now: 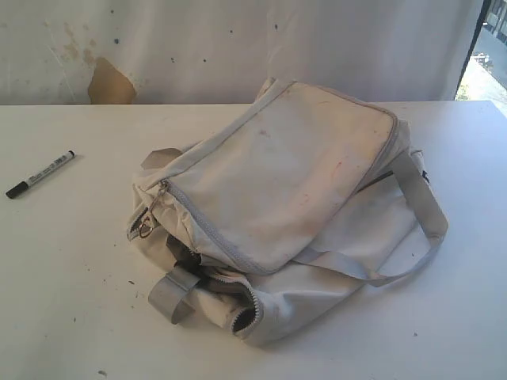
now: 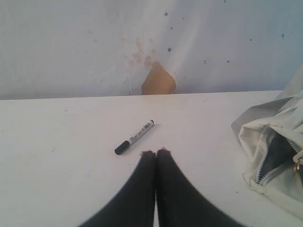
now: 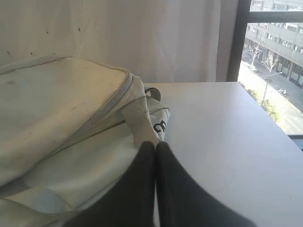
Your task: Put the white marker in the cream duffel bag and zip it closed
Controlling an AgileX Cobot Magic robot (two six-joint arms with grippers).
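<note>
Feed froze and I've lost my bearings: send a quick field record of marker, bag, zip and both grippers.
marker: flat on table, left of bag in exterior view, apart from it, cap on
bag: slumped mid-table
zip: open at near-left end, dark inside
left gripper: shut, empty, just short of marker
right gripper: shut, empty, by bag's logo end; contact unclear
task: marker not yet in bag
</note>
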